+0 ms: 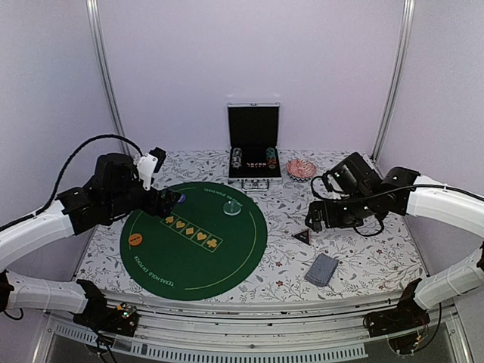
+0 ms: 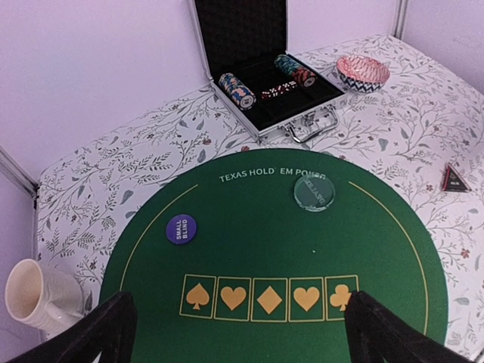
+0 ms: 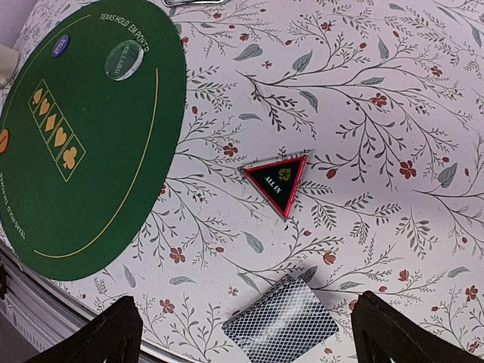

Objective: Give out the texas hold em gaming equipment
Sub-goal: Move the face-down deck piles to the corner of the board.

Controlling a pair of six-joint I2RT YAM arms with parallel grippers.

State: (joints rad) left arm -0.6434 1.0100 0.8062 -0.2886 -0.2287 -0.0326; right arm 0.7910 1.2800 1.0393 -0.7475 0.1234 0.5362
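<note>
A clear pale disc [image 2: 314, 191] and a dark blue "small blind" disc [image 2: 181, 229] lie on the far half of the green mat [image 1: 193, 257]. An orange disc [image 1: 134, 240] sits at the mat's left edge. The black triangular "all in" marker [image 3: 277, 181] lies on the flowered tablecloth right of the mat, with a deck of grey-blue-backed cards [image 3: 281, 327] nearer the front edge. My left gripper [image 2: 238, 325] hangs open above the mat's row of suit boxes, holding nothing. My right gripper [image 3: 249, 329] is open over the deck, its fingers [image 3: 378, 325] wide on either side and nothing between them.
An open aluminium case [image 2: 265, 83] with stacked chips stands at the back centre. A patterned red bowl [image 2: 363, 72] is to its right. A white mug [image 2: 34, 296] sits off the mat's left side. The table's front edge runs just below the deck.
</note>
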